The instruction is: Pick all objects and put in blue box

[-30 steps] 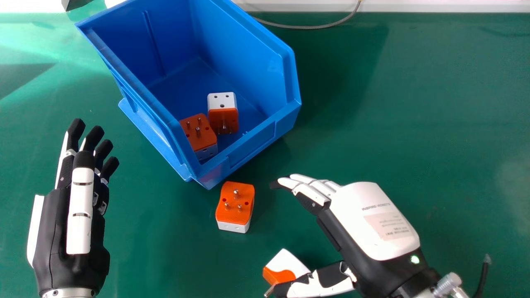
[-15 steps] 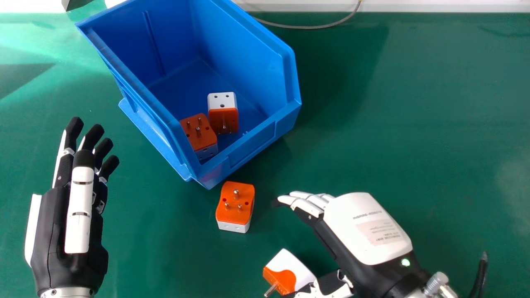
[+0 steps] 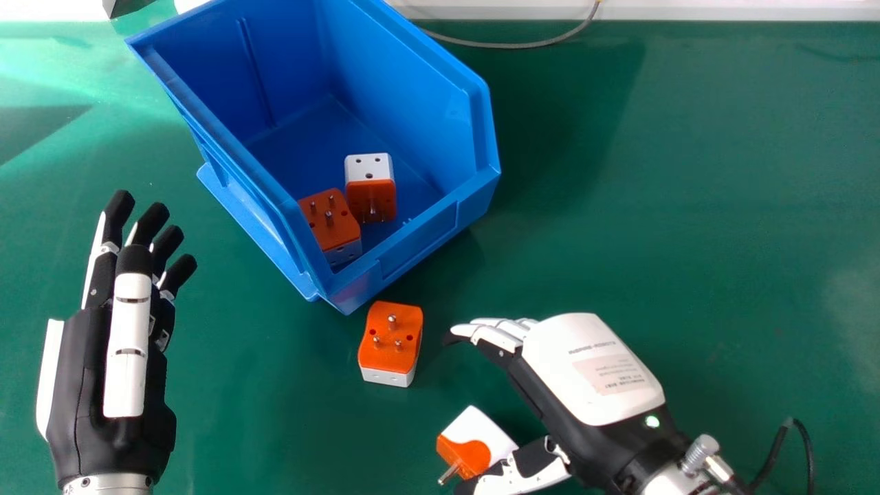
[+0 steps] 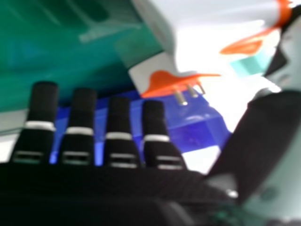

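Green tabletop [image 3: 653, 206] spreads under everything, with a white ledge [image 3: 687, 9] along its far edge and a grey cable [image 3: 509, 45] curving in front of it. Over the near part of the table is the right hand [image 3: 595, 368], back up, wide open: its fingers reach out nearly straight and its thumb stands well away from them. Between thumb and fingers, right beside the thumb, sits a white-and-orange plug adapter [image 3: 474, 433], tipped on its side; whether the thumb touches it I cannot tell. Seen from the right hand, that adapter looms large beyond the fingertips, with a second adapter [image 3: 390, 337] behind it. This second one rests on the table just left of the right hand's fingertips, orange face up, three metal pins pointing upward. Farther out from the right hand, ahead and to its left, stands the blue box [image 3: 405, 244], its near corner close to the second adapter. Inside, near the low front wall, are a white-topped adapter [image 3: 370, 189] and, beside it, an orange-topped adapter [image 3: 330, 220] with its pins up. Well apart from the right hand, left of the box, is the left hand [image 3: 79, 385], open too, its fingers straight and pointing away.
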{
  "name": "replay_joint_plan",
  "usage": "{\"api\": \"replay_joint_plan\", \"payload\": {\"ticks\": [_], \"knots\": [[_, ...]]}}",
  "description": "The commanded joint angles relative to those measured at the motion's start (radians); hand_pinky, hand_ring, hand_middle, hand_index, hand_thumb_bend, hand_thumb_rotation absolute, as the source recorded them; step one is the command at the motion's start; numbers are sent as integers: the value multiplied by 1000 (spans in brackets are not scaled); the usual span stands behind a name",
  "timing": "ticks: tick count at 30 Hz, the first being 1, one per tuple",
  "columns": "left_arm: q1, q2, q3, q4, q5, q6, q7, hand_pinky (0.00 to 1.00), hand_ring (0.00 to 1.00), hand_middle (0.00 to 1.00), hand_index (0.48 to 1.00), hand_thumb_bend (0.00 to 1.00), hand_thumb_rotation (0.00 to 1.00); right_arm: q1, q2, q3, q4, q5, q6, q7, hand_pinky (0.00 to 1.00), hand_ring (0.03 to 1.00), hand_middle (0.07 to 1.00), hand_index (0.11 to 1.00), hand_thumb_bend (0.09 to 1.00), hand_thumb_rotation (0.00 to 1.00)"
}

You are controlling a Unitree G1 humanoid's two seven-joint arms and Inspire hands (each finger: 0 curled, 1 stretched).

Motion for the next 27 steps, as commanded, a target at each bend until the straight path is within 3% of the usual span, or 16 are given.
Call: {"api": "replay_joint_plan", "payload": {"ticks": [1,9,11,13,20,27], "knots": [[0,7,7,-33,1,3,7,903,928,938,960,467,793,-11,-5,7,11,-24,26,6,635,744,792,771,733,310],[3,7,4,-59,9,25,24,917,937,948,967,469,808,-12,-47,35,-2,-33,19,19,632,739,783,765,743,298],[0,7,4,-57,5,22,22,922,941,951,972,460,823,-2,-57,37,-21,-27,20,31,623,731,777,760,752,297],[-2,10,4,-53,9,18,20,928,945,954,977,449,833,9,-66,38,-45,-24,29,53,618,727,773,756,760,293],[-7,15,3,-66,6,44,28,934,950,958,980,432,857,45,-93,25,-93,-22,31,91,620,727,772,753,777,279],[-15,20,6,-66,12,44,28,935,951,963,987,421,887,61,-118,12,-127,-19,33,113,610,714,758,739,802,252]]}}
